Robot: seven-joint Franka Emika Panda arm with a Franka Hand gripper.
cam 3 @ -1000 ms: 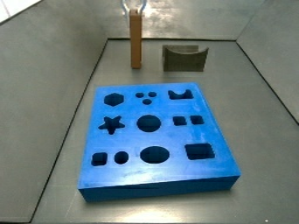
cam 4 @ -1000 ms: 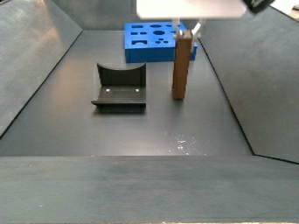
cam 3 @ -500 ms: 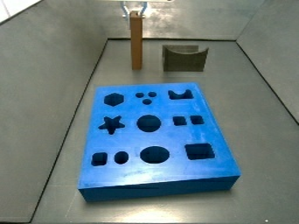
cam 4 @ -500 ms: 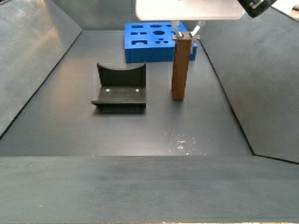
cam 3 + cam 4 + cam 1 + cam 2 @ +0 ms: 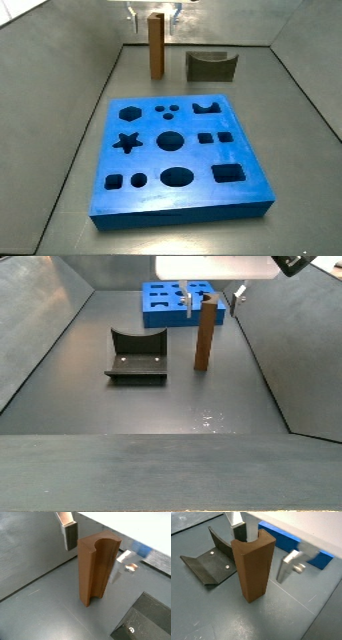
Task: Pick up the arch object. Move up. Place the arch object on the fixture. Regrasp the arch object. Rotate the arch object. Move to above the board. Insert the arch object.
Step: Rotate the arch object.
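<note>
The arch object (image 5: 158,46) stands upright on the floor at the upper middle of a side view, its long axis vertical, just left of the fixture (image 5: 210,66) and beyond the board (image 5: 178,155). The gripper (image 5: 264,548) sits at its top end, fingers (image 5: 240,531) apart on either side; in both wrist views the plates stand clear of the block's faces. To my eye, drawing away from that top without tipping the block is what the release turns on.
</note>
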